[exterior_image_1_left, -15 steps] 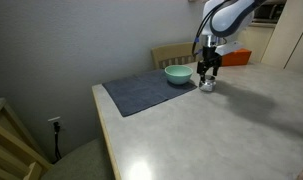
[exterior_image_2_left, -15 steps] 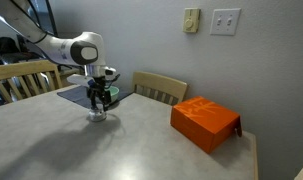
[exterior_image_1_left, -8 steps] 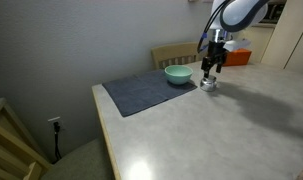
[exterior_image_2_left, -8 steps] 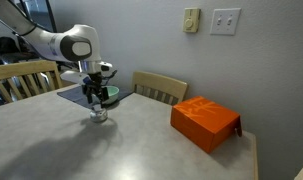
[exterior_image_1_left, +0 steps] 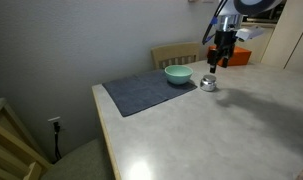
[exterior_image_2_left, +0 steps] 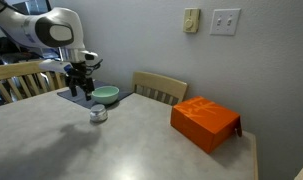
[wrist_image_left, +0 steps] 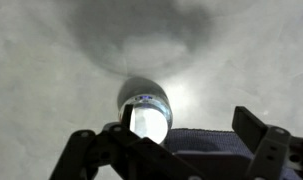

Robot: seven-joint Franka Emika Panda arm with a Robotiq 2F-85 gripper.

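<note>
Hovering over: the small silver cup [exterior_image_1_left: 207, 83]; the fingers [exterior_image_1_left: 219, 61] hang in the air above it and a little to its far right in an exterior view, and touch nothing.
Fingers: spread wide and holding nothing. In the wrist view both dark fingers [wrist_image_left: 254, 135] stand along the bottom edge, and the cup lies between them, farther up.
Cup, posture: upright on the bare table [exterior_image_1_left: 191, 135], alone and apart from the fingers. The wrist view [wrist_image_left: 146, 115] looks down on its round shiny rim. The inside is too bright to tell what it holds.
Cup, place: in an exterior view it is just right of the teal bowl [exterior_image_1_left: 177, 74] and just off the right edge of the dark grey cloth [exterior_image_1_left: 139, 93]. In an exterior view [exterior_image_2_left: 98, 114] it sits nearer than the bowl [exterior_image_2_left: 107, 95].
Bowl: upright on the far right corner of the cloth.
Cloth: flat on the table, towards its far left corner.
Orange box [exterior_image_2_left: 204, 122]: on the table, well apart from the cup, to its right.
Wooden chair [exterior_image_2_left: 159, 87]: at the far edge of the table, behind the bowl.
Arm [exterior_image_2_left: 46, 27]: white, reaching in from above.
Wall plates [exterior_image_2_left: 226, 20]: two pale plates high on the far wall.
</note>
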